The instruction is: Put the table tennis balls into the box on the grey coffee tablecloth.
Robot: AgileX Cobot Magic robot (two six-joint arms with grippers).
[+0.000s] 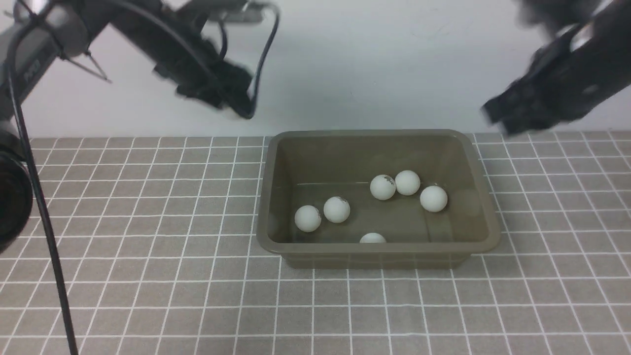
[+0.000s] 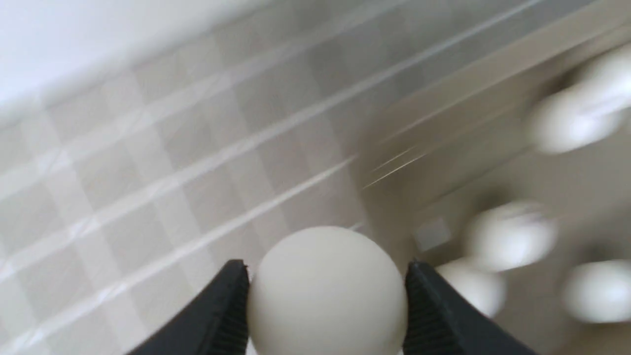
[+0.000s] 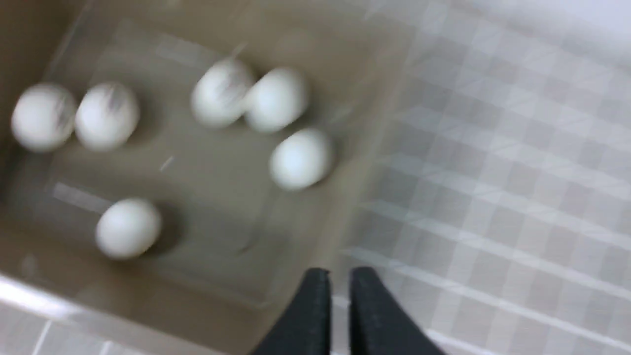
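Carrying a table tennis ball (image 2: 328, 291) pinched between the fingers of my left gripper (image 2: 327, 288), I judge that the drop is where this could go wrong. The ball is smooth and round, so an uneven squeeze could let it pop out sideways before I am over the box (image 1: 378, 255). My left arm is up above the grey coffee tablecloth, to the left of the box; if I let go too early, the ball would land on the grey coffee tablecloth (image 1: 148, 207) and roll. From too high, it might bounce off the rolled rim or knock into the six balls (image 1: 336, 209) already inside. My right gripper (image 3: 339, 276) holds nothing, its tips nearly together; should it swing inward while I deliver, the arms could bump over the box.
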